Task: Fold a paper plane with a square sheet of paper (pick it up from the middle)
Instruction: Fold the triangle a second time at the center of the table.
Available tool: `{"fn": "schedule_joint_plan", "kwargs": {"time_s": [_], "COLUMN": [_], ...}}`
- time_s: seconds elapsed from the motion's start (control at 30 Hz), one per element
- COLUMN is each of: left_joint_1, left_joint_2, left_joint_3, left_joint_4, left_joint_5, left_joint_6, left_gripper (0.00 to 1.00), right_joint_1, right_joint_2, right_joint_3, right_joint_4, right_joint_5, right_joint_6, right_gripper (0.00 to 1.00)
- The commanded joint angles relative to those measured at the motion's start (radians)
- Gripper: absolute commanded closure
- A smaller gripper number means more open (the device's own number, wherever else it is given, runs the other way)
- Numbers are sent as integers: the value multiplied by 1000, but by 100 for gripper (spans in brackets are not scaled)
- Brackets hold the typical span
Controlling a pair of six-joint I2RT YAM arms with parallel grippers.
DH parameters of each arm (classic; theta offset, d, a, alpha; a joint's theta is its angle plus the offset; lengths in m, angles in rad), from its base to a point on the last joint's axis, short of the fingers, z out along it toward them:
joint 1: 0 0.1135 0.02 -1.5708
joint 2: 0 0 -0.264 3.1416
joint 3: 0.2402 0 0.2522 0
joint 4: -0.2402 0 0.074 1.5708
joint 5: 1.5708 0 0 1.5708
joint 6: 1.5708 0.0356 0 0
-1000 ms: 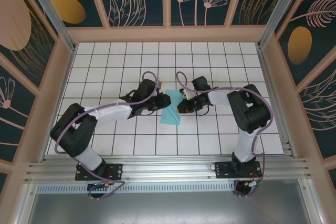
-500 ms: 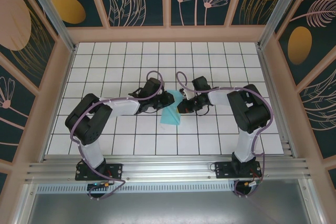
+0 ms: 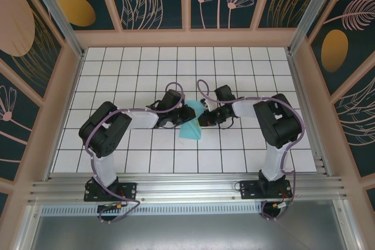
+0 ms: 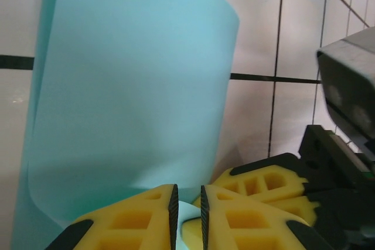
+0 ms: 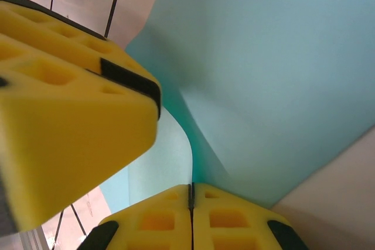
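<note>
The left gripper (image 3: 182, 116) and the right gripper (image 3: 203, 117) are seen tip to tip over the middle of the white gridded table (image 3: 117, 68). The square sheet of paper (image 3: 191, 128) is held up between them. Its larger part is spread on the side of the fingertips nearer the arm bases, and a smaller part is seen on their far side. The sheet is no longer flat: it is creased and bowed.

In the right wrist view, the right gripper's yellow fingers (image 5: 234, 218) are pressed flat together with no gap, and the paper's edge is clamped in the seam between them. From that seam the sheet rises ahead of the fingertips and widens up and to the right. A sharp crease is seen just ahead of the tips. One yellow finger of the left gripper (image 5: 76, 103) is seen up and to the left of the right fingertips, close beside the sheet.

In the left wrist view, a narrow slot is left between the left gripper's fingers (image 4: 135, 218), and a pale sliver of paper is seen inside it. Whether the pads press on that sliver cannot be told. Ahead of these fingertips the sheet stands up in a smooth curl, with its rounded top corner set against the grid lines. Just to the right of the left fingertips, the right gripper's yellow fingers (image 4: 263, 182) are seen.
</note>
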Motion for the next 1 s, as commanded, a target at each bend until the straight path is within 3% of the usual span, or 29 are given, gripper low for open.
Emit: {"fn": "schedule_joint_plan", "kwargs": {"time_s": [0.0,0.57,0.87,0.97], "left_joint_1": [5,4,6,6], "left_joint_2": [19,41,42,41], "left_joint_3": [-23,-115,-129,-131], "left_joint_4": [18,-10,-12,-7], "left_joint_5": [-5,-82,-91,-91], "left_joint_6": [-5,21,33,31], "left_gripper": [79,82,84,84], "right_joint_1": [-3,-2,-22,-21], "right_joint_2": [57,39,-170,-224], "right_joint_3": [-8,8,-24,-60], "right_joint_4": [-18,-16,3,25], "right_joint_5": [67,60,133,100], "right_joint_6": [-23,6,124,165], "right_gripper": [92,86,70,69]}}
